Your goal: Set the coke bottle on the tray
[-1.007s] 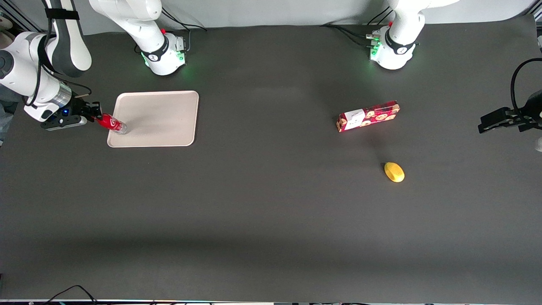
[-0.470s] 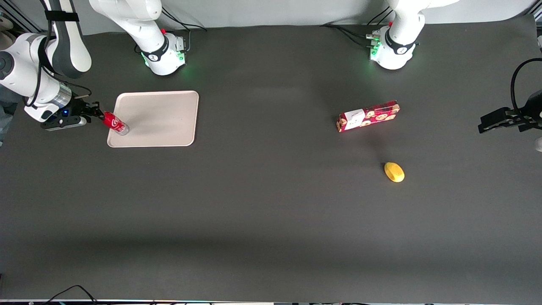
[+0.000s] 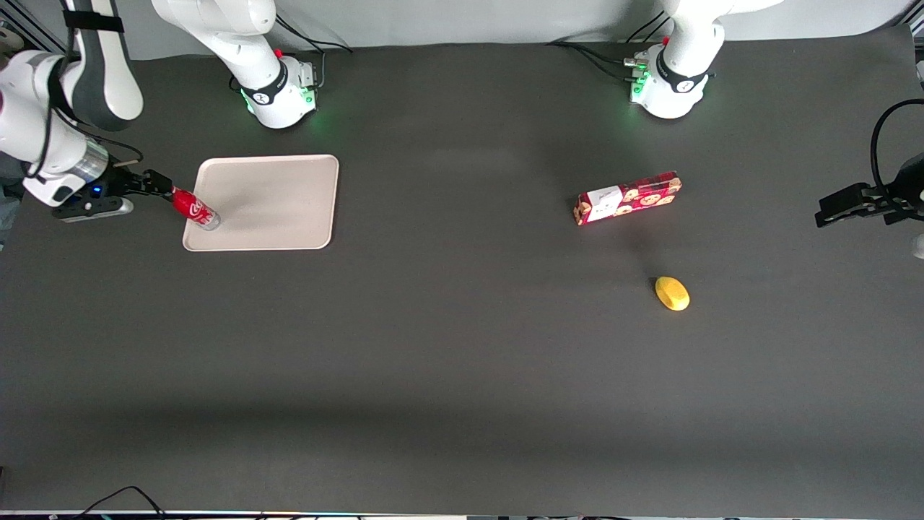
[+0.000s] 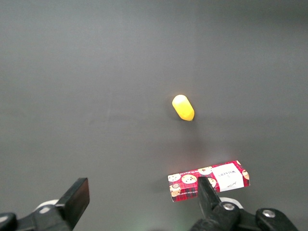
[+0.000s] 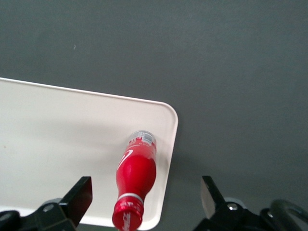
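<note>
The coke bottle (image 3: 193,209), slim and red with a white logo and a silver base, stands on the tray (image 3: 274,206) at its corner nearest the front camera, toward the working arm's end. In the right wrist view the coke bottle (image 5: 137,178) rests its base on the tray (image 5: 62,154) just inside the rim, with its cap toward the camera. My right gripper (image 3: 160,185) is open, with its fingers (image 5: 79,197) spread wide on either side of the cap and touching nothing. It sits higher than the cap, a little off toward the working arm's end.
A red cookie box (image 3: 627,197) and a yellow lemon-like object (image 3: 672,293) lie toward the parked arm's end of the table; both also show in the left wrist view, the box (image 4: 209,180) and the yellow object (image 4: 183,107). The dark table mat (image 3: 462,361) surrounds the tray.
My gripper held the bottle's cap, then let go and moved only very slightly toward the working arm's end. The bottle stays standing on the tray.
</note>
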Controlling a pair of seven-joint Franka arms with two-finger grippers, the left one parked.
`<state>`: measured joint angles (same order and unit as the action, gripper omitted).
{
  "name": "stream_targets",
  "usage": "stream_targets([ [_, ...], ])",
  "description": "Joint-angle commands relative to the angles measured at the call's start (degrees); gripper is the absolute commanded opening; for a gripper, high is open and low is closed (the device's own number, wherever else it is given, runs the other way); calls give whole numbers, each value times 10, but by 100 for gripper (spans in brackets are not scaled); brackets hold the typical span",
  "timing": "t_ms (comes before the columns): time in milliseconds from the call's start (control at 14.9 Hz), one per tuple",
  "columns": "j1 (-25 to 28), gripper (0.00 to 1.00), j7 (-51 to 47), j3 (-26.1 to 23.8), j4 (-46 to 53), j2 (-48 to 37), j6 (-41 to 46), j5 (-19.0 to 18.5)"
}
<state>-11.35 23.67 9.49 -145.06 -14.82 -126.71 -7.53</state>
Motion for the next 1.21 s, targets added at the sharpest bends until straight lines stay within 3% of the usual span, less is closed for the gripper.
stream_targets([
  [0,23,100,-11,-12,138,-5,127,31],
  [336,28,100,-18,-54,373,89,216,118],
  [470,29,100,-32,-65,474,147,246,120],
  [604,33,100,-118,-90,553,184,284,116],
  [806,38,100,-201,-126,581,203,300,109],
  [1142,41,100,-216,-133,595,229,299,104],
])
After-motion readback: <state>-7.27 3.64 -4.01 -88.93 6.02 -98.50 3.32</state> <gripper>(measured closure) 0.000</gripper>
